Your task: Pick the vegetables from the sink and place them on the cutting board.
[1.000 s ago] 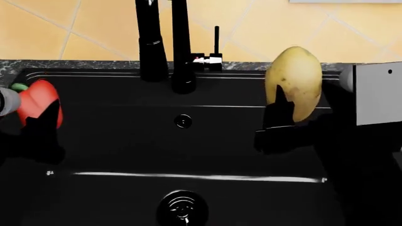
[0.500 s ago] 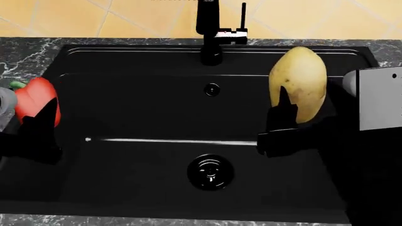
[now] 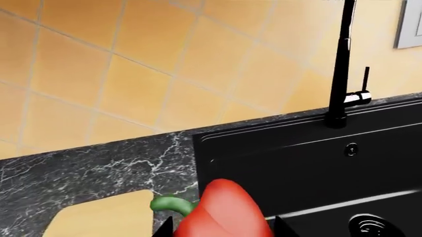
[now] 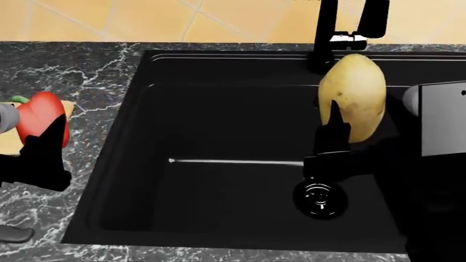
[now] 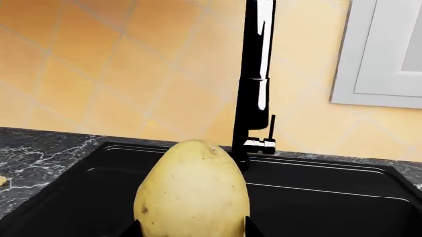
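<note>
My left gripper [image 4: 45, 134] is shut on the red bell pepper [image 4: 41, 117] with a green stem and holds it over the grey stone counter left of the sink, at the edge of the tan cutting board [image 4: 9, 143]. In the left wrist view the pepper [image 3: 224, 210] sits between the jaws, with the board [image 3: 105, 217] beside it. My right gripper [image 4: 342, 123] is shut on the yellowish potato [image 4: 354, 95] and holds it upright above the black sink [image 4: 218, 98]. The right wrist view shows the potato [image 5: 192, 197] filling the jaws.
The black faucet [image 4: 326, 33] stands at the sink's back rim, close behind the potato. The round drain [image 4: 320, 199] lies below my right arm. Grey marbled counter [image 4: 80, 65] surrounds the sink. A dark grey object [image 4: 15, 233] lies on the counter at the front left.
The view has swung left: sink, faucet and drain shifted right, and the counter and cutting board have come into view on the left. Both grippers keep their vegetables.
</note>
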Controlling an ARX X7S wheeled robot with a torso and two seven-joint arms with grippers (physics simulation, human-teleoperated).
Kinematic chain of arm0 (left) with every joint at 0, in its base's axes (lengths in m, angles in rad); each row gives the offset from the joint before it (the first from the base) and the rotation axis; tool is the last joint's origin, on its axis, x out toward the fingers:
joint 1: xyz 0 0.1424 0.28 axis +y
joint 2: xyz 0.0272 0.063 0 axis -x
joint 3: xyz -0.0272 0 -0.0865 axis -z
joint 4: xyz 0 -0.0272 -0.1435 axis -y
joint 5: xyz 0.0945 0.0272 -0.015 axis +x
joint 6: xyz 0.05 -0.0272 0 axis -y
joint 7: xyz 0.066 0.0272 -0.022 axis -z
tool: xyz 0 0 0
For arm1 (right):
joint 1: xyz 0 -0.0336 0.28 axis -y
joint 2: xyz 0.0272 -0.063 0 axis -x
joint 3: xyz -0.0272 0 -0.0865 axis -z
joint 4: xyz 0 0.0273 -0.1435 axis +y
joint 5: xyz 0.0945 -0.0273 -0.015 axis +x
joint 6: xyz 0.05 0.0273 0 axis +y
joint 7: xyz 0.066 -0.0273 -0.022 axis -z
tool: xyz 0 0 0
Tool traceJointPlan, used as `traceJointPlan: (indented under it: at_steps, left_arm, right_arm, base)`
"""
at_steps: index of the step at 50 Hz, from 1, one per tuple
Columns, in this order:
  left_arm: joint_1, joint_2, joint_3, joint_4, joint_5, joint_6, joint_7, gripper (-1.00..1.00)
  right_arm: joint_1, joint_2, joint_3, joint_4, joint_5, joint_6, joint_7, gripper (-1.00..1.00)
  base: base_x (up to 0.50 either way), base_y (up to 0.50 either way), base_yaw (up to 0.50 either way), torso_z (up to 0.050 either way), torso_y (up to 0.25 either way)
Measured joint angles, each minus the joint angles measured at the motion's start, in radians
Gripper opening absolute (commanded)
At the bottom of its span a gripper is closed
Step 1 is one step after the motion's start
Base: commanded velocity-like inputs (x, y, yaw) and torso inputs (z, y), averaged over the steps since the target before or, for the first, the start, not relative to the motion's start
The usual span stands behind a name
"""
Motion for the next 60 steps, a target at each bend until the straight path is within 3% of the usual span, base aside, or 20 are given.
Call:
traceJointPlan:
  at_steps: [36, 60]
  left_arm:
    - [0.003, -0.006, 0.03, -0.024, 0.019, 0.031, 0.013, -1.0]
    - [0.013, -0.009, 0.057, -0.026, 0.032, 0.046, 0.016, -1.0]
  right_arm:
    - [-0.016, 0.012, -0.026, 0.012, -0.021, -0.04, -0.005, -1.0]
    - [-0.042, 0.029, -0.054, 0.019, -0.052, -0.086, -0.019, -1.0]
  base:
    - [0.0, 0.5, 0.0, 0.0, 0.0]
    - [0.37, 0.36, 0.0, 0.0, 0.0]
